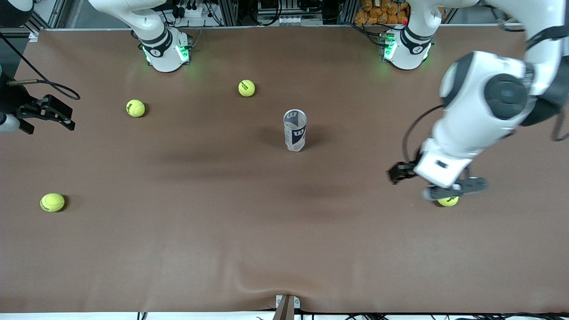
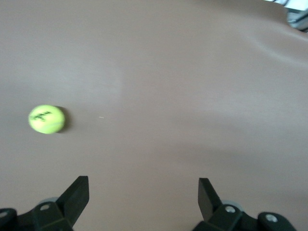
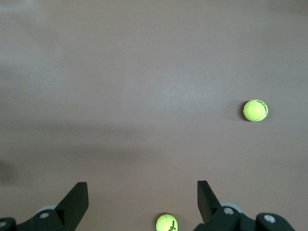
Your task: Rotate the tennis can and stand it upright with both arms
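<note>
The tennis can [image 1: 295,130] stands upright mid-table (open rim up). Relative to it, the left gripper [image 1: 438,184] hangs toward the left arm's end over a tennis ball [image 1: 448,201]; the right gripper [image 1: 46,115] waits at the right arm's end

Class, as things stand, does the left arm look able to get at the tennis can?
Probably yes: the tennis can stands upright alone mid-table, nothing touching it. The left gripper is open and empty; bare table separates them.
</note>
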